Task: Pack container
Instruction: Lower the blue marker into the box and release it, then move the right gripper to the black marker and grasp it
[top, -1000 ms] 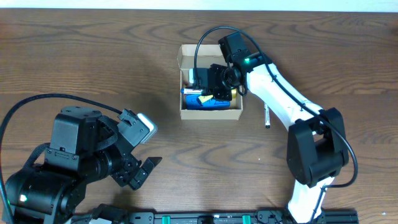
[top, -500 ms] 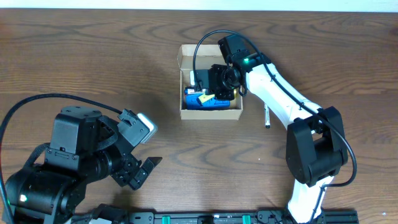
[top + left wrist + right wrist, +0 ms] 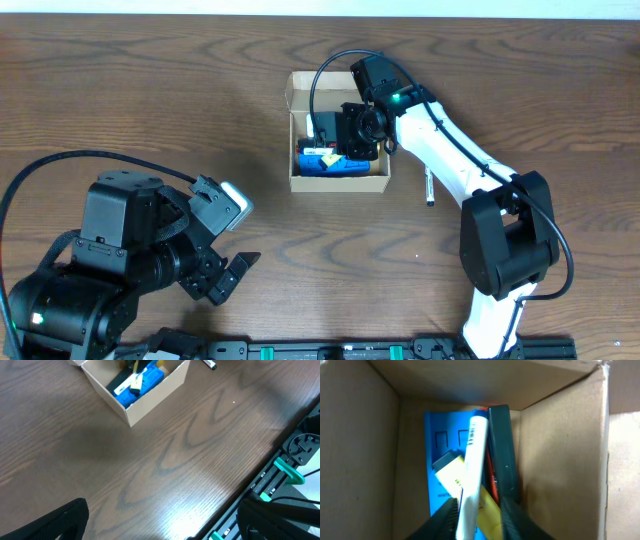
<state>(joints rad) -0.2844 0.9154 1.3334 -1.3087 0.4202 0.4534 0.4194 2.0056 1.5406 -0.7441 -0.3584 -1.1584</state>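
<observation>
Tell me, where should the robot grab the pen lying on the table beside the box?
Around the middle of the pen, on its barrel, coming straight down from above. It lies flat on the table, clear of the cardboard box, so pinching across its thin width is probably steadiest.

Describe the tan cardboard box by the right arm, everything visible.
The small rectangular tan-brown cardboard box is plain and unmarked. It rests upright on the dark wooden table with its top open. Inside lie a flat blue pack, a white marker, a yellow piece and a dark slab. The right end effector reaches into it from above, jaws apart.
</observation>
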